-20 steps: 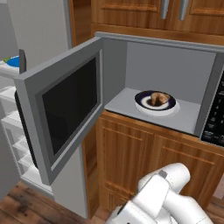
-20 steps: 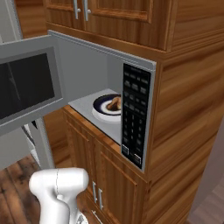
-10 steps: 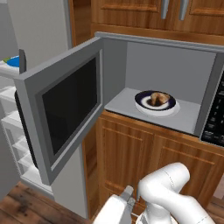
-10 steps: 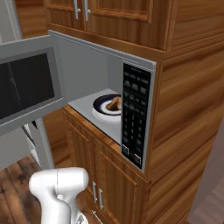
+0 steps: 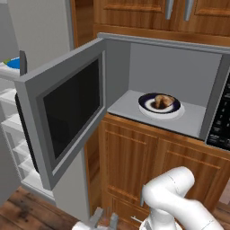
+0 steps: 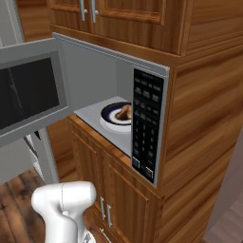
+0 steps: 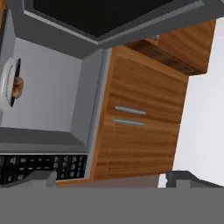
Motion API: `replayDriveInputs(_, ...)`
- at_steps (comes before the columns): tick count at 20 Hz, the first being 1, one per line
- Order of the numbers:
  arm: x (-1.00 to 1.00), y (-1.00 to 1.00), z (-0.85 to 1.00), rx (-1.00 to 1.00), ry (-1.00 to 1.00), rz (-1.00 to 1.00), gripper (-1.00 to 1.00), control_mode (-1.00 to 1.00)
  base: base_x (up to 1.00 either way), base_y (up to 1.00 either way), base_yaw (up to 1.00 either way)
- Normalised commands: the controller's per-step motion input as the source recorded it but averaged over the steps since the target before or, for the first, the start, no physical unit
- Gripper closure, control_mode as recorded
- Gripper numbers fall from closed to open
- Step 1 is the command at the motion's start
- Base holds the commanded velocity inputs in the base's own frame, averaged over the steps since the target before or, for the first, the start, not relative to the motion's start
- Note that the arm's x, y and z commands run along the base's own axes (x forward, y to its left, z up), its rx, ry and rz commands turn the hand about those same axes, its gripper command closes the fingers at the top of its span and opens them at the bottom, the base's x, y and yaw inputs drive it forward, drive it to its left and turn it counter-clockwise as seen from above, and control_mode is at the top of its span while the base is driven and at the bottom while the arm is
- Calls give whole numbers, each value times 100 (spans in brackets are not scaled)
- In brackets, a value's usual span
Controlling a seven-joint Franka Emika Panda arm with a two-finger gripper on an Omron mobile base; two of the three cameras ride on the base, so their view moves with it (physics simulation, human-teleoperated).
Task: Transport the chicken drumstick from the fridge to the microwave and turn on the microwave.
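My gripper (image 7: 107,179) is hanging released, fingertips cut off low; the glossy golden-brown chicken drumstick (image 5: 163,100) is sitting far above (plated) inside the microwave (image 5: 179,76).

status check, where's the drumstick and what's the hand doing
Hand open, empty, low below the microwave. Chicken drumstick on the blue plate inside. Microwave door wide open, not yet shut.

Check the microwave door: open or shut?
Open. The microwave door is swung out to the left, exposing the grey interior, where the chicken drumstick sits on a plate.
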Motion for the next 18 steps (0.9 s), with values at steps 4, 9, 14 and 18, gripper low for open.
replayDriveInputs(4,30,45,-38,-18,0,-1,-100,-100,0,0,0)
replayDriveInputs(9,35,39,-42,-15,0,-2,-100,-100,0,0,0)
replayDriveInputs(14,34,27,-44,-13,0,-5,-100,-100,0,0,0)
replayDriveInputs(18,29,28,-40,-10,0,-7,-100,-100,0,0,0)
